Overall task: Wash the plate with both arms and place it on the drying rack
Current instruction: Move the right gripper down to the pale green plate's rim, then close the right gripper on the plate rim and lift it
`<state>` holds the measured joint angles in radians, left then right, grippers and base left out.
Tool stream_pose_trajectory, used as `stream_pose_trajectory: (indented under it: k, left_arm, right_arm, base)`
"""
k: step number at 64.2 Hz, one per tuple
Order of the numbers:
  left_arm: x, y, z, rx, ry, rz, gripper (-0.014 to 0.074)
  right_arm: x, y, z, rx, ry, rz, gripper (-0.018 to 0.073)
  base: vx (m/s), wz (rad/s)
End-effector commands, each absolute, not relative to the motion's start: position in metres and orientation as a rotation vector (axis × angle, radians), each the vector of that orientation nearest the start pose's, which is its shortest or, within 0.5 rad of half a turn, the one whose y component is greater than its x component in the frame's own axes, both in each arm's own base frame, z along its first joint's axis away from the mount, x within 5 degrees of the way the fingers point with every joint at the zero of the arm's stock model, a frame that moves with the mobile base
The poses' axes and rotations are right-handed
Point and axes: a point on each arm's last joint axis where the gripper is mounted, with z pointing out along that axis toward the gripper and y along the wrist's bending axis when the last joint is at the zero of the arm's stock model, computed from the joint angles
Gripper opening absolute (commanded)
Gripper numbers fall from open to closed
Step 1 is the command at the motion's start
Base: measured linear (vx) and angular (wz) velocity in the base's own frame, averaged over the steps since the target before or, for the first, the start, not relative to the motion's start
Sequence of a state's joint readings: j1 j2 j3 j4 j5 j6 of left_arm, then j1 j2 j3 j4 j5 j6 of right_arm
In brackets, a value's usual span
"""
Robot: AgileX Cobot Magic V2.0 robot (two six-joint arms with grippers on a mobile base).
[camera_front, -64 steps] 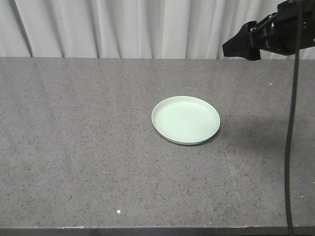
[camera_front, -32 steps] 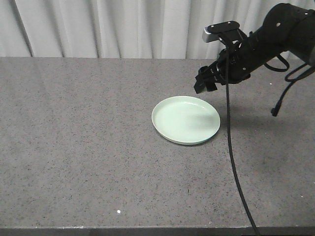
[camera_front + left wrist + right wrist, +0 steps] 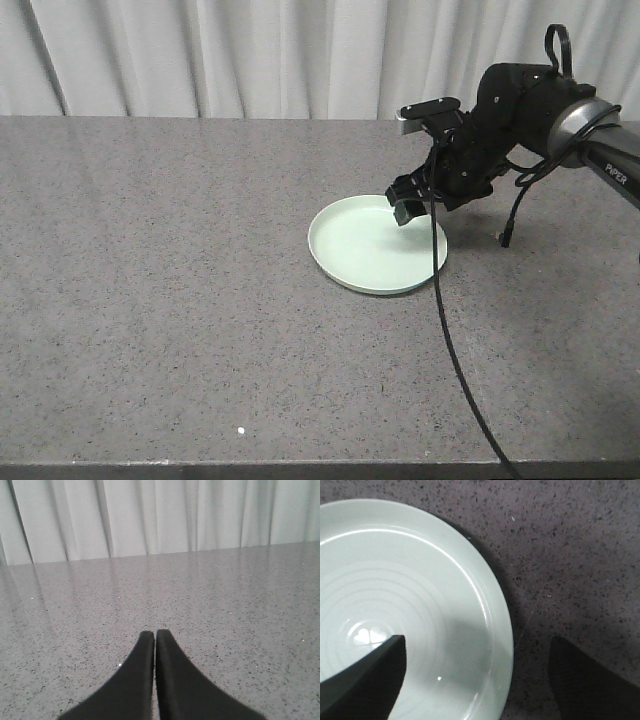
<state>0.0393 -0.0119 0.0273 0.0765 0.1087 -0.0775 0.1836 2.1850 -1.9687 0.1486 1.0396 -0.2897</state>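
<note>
The pale mint-green plate lies flat on the grey speckled counter, right of centre. My right gripper hangs low over the plate's far right rim. In the right wrist view this gripper is open and straddles the rim of the plate: one finger is over the inside, the other finger over the counter outside. My left gripper is shut with nothing between its fingers, low over bare counter. The drying rack is out of view.
A black cable trails from the right arm across the counter to its front edge. A white curtain hangs behind the counter's back edge. A small white speck lies near the front.
The right arm has swung in from the upper right and dropped to the plate's far right rim. The plate has not moved.
</note>
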Motion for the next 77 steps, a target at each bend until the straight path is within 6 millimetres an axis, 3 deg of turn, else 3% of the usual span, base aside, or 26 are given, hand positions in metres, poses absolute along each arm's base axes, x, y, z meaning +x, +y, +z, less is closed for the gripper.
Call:
stream_pose_trajectory:
  k: [1,35,48,56,77]
  left_arm:
    - [0.056,0.002,0.196,-0.043,1.534,0.023,-0.0006]
    - [0.056,0.002,0.196,-0.043,1.534,0.023,-0.0006]
    - [0.056,0.002,0.196,-0.043,1.534,0.023,-0.0006]
    - [0.056,0.002,0.196,-0.043,1.534,0.023,-0.0006]
    - [0.056,0.002,0.196,-0.043,1.534,0.023,-0.0006]
  right_arm:
    - [0.471,0.097,0.272,-0.539,2.560,0.146,0.0559]
    - [0.475,0.093,0.254,-0.518,2.623,0.078,0.0558]
    - [0.474,0.093,0.246,-0.524,2.678,0.079,0.0499]
    - [0.474,0.092,0.245,-0.516,2.687,0.077,0.0394]
    - [0.472,0.092,0.244,-0.518,2.702,0.078,-0.0017]
  base:
    - [0.00,0.00]
    - [0.00,0.00]
    - [0.00,0.00]
    - [0.00,0.00]
    - [0.00,0.00]
